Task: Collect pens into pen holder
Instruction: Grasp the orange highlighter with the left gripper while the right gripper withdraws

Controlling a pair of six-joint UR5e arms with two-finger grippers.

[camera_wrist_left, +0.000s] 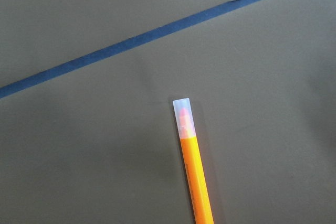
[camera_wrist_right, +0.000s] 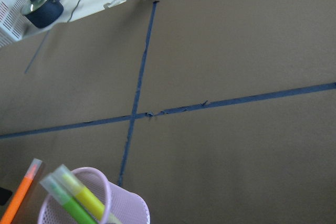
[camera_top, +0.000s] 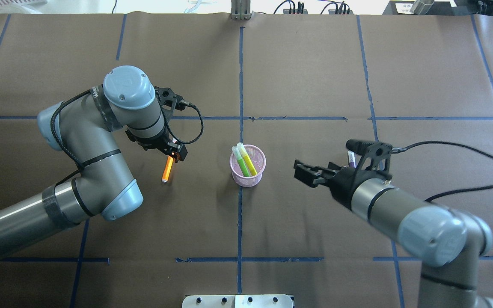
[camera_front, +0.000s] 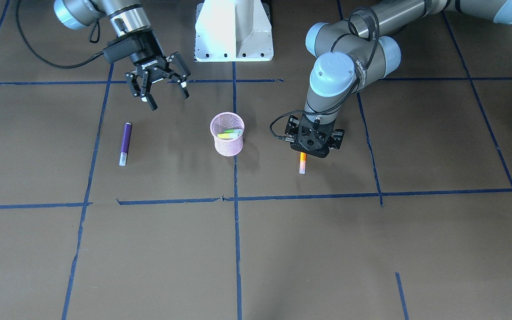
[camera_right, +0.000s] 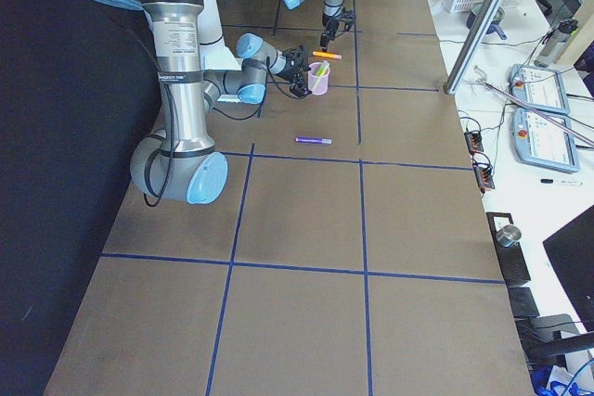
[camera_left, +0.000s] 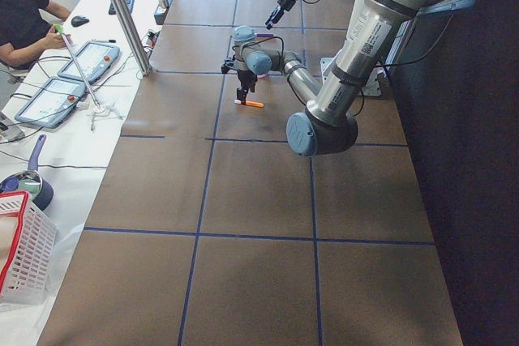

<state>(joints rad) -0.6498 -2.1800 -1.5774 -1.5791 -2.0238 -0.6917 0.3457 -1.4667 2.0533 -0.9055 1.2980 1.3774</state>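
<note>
The counter (camera_front: pixel 371 249) is covered in brown paper and marked off into big squares with blue tape lines (camera_front: pixel 237 249). The robot's white base (camera_front: pixel 234 31) sits at its back edge.

The pink mesh pen holder (camera_front: pixel 228 144) stands upright between the two arms. Two pens lean inside it, a green pen (camera_top: pixel 241 164) and a yellow pen (camera_top: pixel 248 161), with their pale cap ends poking above the rim.

The left pincer (camera_front: pixel 310 149) points straight down, low over the orange pen (camera_wrist_left: pixel 195 174). That pen lies flat on the paper. One end is hidden under the pincer and its pale cap end sticks out from below. The fingers are open and have not closed on it. The holder is off to this pincer's inner side, well apart.

The right pincer (camera_front: pixel 169 98) hangs above the counter with its fingers spread wide and nothing between them. It is tilted toward the holder and clear of it. The purple pen (camera_front: pixel 125 143) lies flat on the paper, apart from this pincer on its outer side and a little farther from the robot.
</note>
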